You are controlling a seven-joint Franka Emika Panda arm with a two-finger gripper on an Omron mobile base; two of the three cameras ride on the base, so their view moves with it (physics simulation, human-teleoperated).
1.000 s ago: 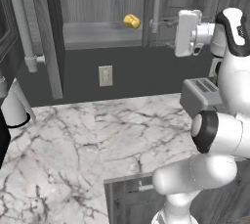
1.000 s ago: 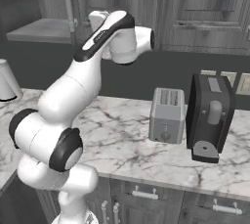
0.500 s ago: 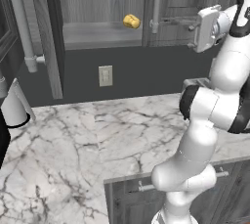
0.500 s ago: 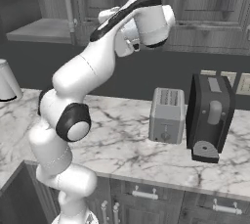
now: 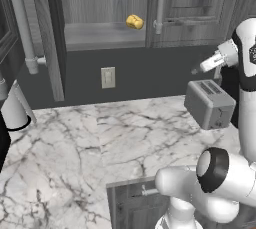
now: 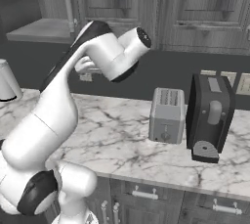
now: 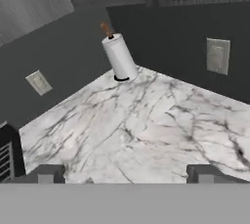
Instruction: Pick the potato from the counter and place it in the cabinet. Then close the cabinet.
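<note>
The potato (image 5: 134, 21) lies on the grey shelf of the cabinet (image 5: 95, 35), just left of the right door's silver bar handle (image 5: 160, 3). The cabinet's left door (image 5: 50, 33) stands swung open. My gripper (image 5: 205, 66) hangs well below and to the right of the potato, above the toaster, and points back over the counter (image 5: 100, 143). In the hand view the gripper (image 7: 125, 175) is open, its two fingertips (image 7: 46, 174) far apart with nothing between them, above the marble counter (image 7: 146, 120).
A silver toaster (image 5: 210, 104) (image 6: 167, 115) stands on the counter's right part, with a dark coffee machine (image 6: 210, 118) beside it. A paper towel roll (image 7: 118, 57) (image 5: 12, 108) stands at the far left by the wall. Wall outlets (image 5: 107, 77) sit on the dark backsplash.
My arm has swung away from the cabinet's right door, to the right and downward; the hand now hangs lower, over the toaster. The potato has stayed on the shelf.
</note>
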